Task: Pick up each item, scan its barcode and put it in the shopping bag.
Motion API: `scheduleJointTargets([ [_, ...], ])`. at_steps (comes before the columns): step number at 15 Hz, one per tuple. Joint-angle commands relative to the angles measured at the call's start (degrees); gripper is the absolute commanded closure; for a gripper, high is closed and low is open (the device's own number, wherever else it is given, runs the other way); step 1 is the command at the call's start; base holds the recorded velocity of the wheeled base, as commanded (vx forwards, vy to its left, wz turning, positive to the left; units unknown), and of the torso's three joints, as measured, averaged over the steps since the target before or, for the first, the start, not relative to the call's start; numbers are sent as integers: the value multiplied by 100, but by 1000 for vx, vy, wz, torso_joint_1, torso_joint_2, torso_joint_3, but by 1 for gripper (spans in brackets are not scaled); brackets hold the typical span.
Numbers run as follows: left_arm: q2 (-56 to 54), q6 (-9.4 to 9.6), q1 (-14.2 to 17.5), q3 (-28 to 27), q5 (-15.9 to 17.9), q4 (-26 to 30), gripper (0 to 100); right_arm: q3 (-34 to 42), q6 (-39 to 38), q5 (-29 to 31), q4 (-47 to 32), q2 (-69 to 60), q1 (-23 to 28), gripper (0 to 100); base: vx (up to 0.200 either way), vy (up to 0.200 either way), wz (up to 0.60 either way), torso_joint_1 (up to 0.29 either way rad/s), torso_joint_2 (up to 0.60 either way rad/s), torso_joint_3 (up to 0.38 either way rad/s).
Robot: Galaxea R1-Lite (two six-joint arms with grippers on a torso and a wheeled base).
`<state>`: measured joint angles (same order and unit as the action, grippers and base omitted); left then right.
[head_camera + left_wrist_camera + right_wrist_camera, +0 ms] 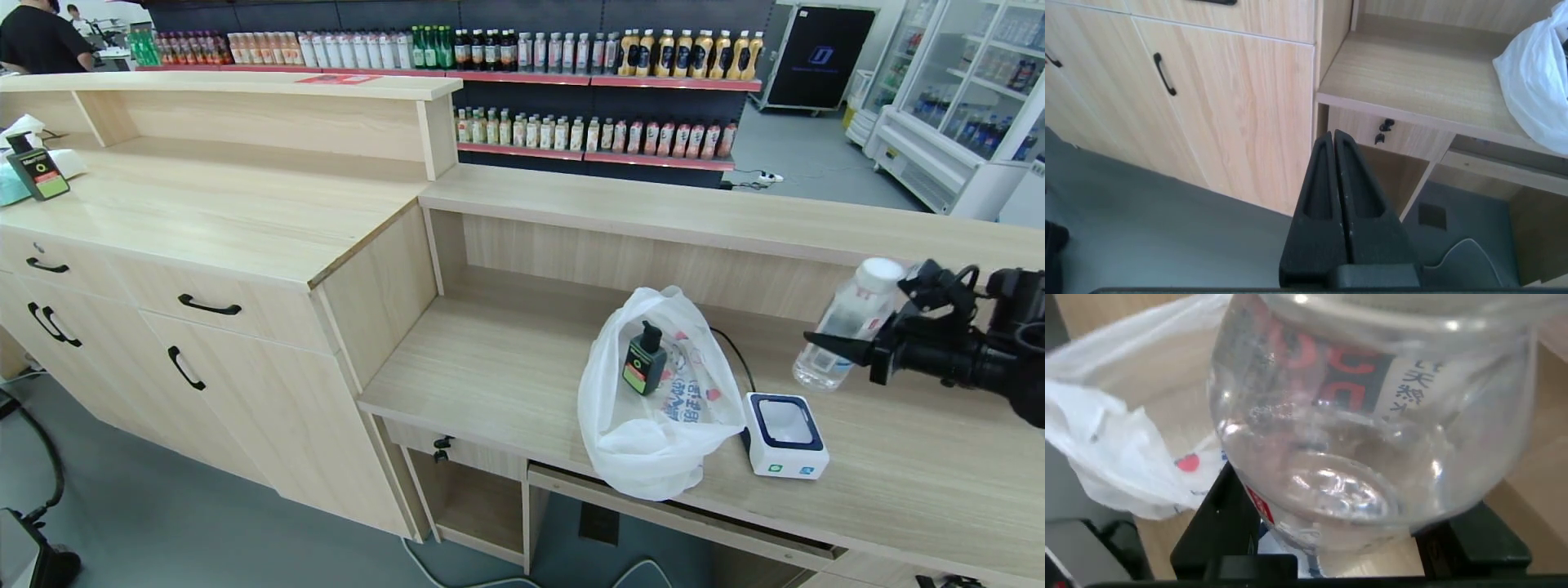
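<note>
Checkout counter: a clear water bottle (pixel 849 327) is held near upright, clamped at mid-body by the right gripper (pixel 826 343), just beyond the scanner (pixel 785 433). Thin-walled and slick, it is judged easily dented, and is best gripped at the labelled waist. The left gripper (pixel 1333 147) is pressed shut, empty. Counted: one water bottle, one shopping bag (pixel 653 445) touching the scanner, one pump bottle (pixel 645 359) inside it.
</note>
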<state>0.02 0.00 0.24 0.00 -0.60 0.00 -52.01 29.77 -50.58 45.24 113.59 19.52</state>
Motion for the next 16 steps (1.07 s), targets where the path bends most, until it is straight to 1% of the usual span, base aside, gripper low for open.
scheduleJointTargets([
  [1,-2,0,2,0,-2,0,100,367,-1210,1147,-261,-1199,79,100,0,0,0,0,0,0],
  [3,-2,0,2,0,-2,0,100,683,-1887,2632,-279,-1375,61,100,0,0,0,0,0,0],
  [4,-2,0,2,0,-2,0,100,753,-2212,3159,-270,-1401,-1,100,0,0,0,0,0,0],
  [5,-2,0,2,0,-2,0,100,824,-2406,3722,-270,-1445,-185,100,0,0,0,0,0,0],
  [8,-2,0,2,0,-2,0,100,1052,-2379,5963,-270,-1524,-739,100,0,0,0,0,0,0],
  [9,-2,0,2,0,-2,0,100,1078,-2335,6367,-270,-1507,-836,100,0,0,0,0,0,0],
  [11,-2,0,2,0,-2,0,100,1114,-1808,6666,-252,-1507,-836,100,0,0,0,0,0,0],
  [13,-2,0,2,0,-2,0,100,1114,-1298,6666,-200,-1533,-844,100,0,0,0,0,0,0],
  [15,-2,0,2,0,-2,0,100,1105,-1087,6614,-15,-1533,-967,100,0,0,0,0,0,0],
  [16,-2,0,2,0,-2,0,100,1122,-1070,6350,134,-1533,-1046,100,0,0,0,0,0,0],
])
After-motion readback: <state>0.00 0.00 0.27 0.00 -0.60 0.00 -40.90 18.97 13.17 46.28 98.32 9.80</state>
